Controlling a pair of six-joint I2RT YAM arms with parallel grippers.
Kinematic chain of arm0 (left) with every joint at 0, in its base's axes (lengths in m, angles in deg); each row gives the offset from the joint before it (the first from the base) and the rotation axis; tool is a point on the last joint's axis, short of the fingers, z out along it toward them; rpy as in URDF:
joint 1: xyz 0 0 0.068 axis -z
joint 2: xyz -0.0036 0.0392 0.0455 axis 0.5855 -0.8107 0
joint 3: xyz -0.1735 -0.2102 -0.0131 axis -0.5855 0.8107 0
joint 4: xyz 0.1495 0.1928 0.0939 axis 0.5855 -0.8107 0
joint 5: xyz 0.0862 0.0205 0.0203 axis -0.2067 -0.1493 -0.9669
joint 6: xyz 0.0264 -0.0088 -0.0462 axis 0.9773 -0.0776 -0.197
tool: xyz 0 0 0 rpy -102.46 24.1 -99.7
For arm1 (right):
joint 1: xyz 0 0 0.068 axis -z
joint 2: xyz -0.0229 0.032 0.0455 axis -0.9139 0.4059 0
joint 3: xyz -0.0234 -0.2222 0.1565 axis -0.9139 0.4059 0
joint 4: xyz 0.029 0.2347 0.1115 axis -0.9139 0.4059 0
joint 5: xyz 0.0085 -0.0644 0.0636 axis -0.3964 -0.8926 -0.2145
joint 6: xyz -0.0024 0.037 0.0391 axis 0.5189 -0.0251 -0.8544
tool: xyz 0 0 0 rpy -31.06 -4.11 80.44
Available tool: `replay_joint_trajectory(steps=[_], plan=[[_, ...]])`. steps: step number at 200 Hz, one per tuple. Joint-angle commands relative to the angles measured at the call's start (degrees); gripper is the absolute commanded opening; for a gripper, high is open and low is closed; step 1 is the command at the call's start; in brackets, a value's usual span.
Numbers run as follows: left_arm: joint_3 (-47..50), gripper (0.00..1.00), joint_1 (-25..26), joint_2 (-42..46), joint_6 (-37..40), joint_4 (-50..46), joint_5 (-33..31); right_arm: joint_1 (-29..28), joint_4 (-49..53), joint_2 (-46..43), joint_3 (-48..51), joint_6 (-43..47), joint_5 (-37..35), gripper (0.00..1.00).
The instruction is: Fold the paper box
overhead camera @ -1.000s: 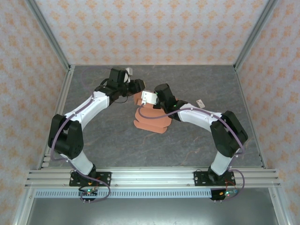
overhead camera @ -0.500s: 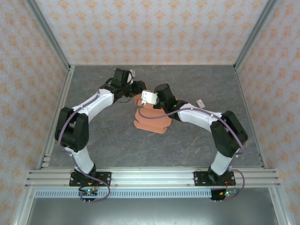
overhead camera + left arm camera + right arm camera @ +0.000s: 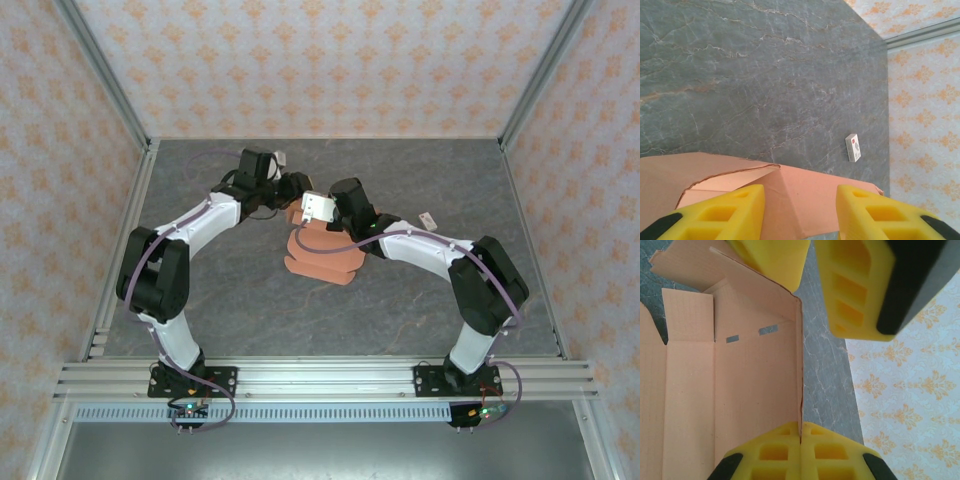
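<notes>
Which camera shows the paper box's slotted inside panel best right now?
Right wrist: the paper box lies open below it, slots and creases plain, with the right gripper shut on its upright wall. Top external shows it small, partly under the arms; left wrist sees its folded flaps from outside.

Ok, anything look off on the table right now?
A flap edge of the paper box looks ragged, as if torn. A small white tag with a red mark lies loose on the table, away from it.
</notes>
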Motion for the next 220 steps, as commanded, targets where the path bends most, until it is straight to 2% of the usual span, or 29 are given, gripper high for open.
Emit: replay_joint_trajectory(steps=[1,55,97,157,220], plan=[[2.3,0.43,0.1,-1.2,-2.7,3.8,2.1,-0.2,-1.8,-0.8,0.1,-0.9,-0.8,0.00],[2.8,0.42,0.6,-2.6,-4.6,5.6,2.7,-0.5,-2.6,0.0,-0.2,-2.0,-0.5,0.00],[1.6,0.38,0.6,-3.1,-6.0,5.9,2.5,-0.4,-1.3,0.4,-0.8,-2.2,0.0,0.00],[3.3,0.29,0.6,-4.1,-13.8,12.8,1.9,0.0,0.8,0.3,-1.4,-4.6,2.2,0.00],[3.1,0.29,0.5,-2.9,-10.9,9.5,-0.7,0.9,2.6,-0.4,-1.6,-5.3,2.6,0.00]])
